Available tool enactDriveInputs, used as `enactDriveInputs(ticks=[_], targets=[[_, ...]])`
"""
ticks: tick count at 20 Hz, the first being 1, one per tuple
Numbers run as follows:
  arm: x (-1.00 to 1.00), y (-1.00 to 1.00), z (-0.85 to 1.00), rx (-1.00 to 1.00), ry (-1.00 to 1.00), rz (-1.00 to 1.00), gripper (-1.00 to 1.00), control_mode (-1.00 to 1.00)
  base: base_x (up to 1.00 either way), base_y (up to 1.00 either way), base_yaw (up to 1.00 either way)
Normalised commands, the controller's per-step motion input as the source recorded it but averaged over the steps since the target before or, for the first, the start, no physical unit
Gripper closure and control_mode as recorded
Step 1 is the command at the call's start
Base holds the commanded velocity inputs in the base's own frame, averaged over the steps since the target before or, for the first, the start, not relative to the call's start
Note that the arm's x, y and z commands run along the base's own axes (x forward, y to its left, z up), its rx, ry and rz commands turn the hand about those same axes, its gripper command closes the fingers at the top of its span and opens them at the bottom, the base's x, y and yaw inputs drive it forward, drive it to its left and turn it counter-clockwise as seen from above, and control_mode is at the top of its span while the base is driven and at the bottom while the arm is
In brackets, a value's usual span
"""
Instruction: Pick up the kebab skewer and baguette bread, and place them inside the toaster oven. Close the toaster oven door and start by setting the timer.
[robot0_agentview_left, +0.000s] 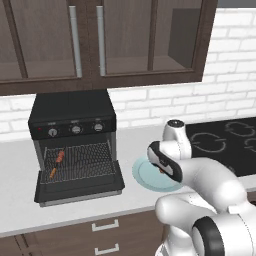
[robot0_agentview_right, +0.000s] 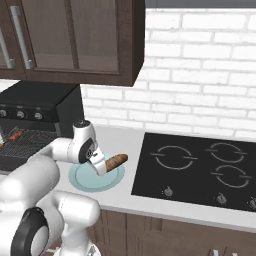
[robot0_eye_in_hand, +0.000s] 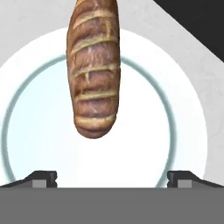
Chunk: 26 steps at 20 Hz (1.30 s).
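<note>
Two fingertips (robot0_eye_in_hand: 43, 178) of my gripper (robot0_eye_in_hand: 112, 179) stand spread wide above the pale plate (robot0_eye_in_hand: 26, 131), grasping nothing. Just beyond them, the baguette bread (robot0_eye_in_hand: 95, 70) lies on that plate. Farther left, the toaster oven (robot0_agentview_left: 72, 117) stands with its door (robot0_agentview_left: 80, 190) dropped open, the kebab skewer (robot0_agentview_left: 57, 163) on its rack.

A home kitchen, rendered: dark wood wall cabinets (robot0_agentview_left: 100, 40) with glass fronts hang over a white brick backsplash (robot0_agentview_right: 200, 75) and a pale countertop (robot0_agentview_left: 15, 200). A black toaster oven (robot0_agentview_left: 72, 120) and a black cooktop (robot0_agentview_right: 200, 165) sit on it, and a plate (robot0_eye_in_hand: 144, 144) holding a baguette bread (robot0_eye_in_hand: 94, 70) lies just ahead of the fingers.
</note>
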Motion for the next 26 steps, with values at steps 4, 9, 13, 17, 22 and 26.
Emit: enactDriveInputs(ticks=[4, 9, 13, 17, 22, 26], targets=[[0.13, -0.18, -0.18, 0.0, 0.0, -0.05, -1.0, -1.0, 0.0, 0.0, 0.0], [0.08, -0.19, -0.13, 0.0, 0.0, -0.03, -1.0, -1.0, 0.0, 0.0, 0.0], [0.11, -0.02, -0.22, 0.0, 0.0, -0.02, -1.0, -1.0, 0.0, 0.0, 0.0], [0.11, 0.0, -0.11, 0.0, 0.0, 0.0, -1.0, -1.0, 0.0, 0.0, 0.0], [0.11, 0.0, 0.0, 0.0, 0.0, 0.0, -1.0, -1.0, 0.0, 0.0, 0.0], [0.2, 0.0, -0.07, 0.0, 0.0, 0.0, -1.0, -1.0, 0.0, 0.0, 0.0]])
